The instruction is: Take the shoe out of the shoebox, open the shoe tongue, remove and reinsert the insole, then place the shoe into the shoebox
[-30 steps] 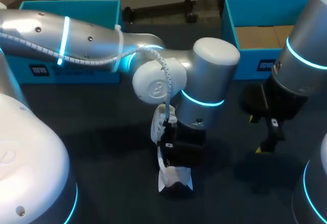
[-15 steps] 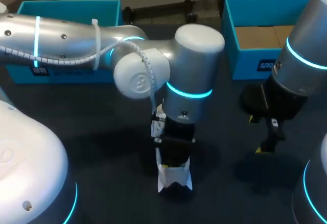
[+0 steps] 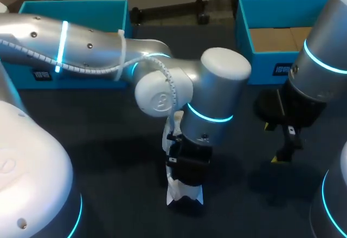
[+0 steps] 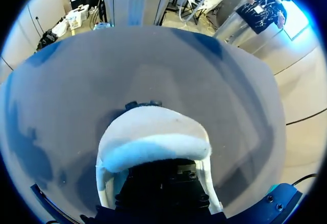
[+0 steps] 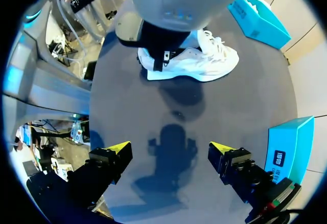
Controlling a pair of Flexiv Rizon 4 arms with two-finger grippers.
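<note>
The dark worktop [image 3: 108, 156] bears a white shoe [image 5: 204, 63], plus an open right box [image 3: 244, 37] and a seemingly open left box [image 3: 87, 6] farther back.

The right gripper [image 5: 168, 148] hangs open over the dark table [image 5: 127, 106]. Ahead sits the white shoe [image 5: 207, 63], the left arm [image 5: 173, 4] over one end, a blue box [image 5: 258, 20] just beyond

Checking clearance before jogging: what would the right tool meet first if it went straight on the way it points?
Probably the bare table, where the right tool casts its shadow. The white sneaker lies farther off, seemingly outside that line, though depth is unclear.
</note>
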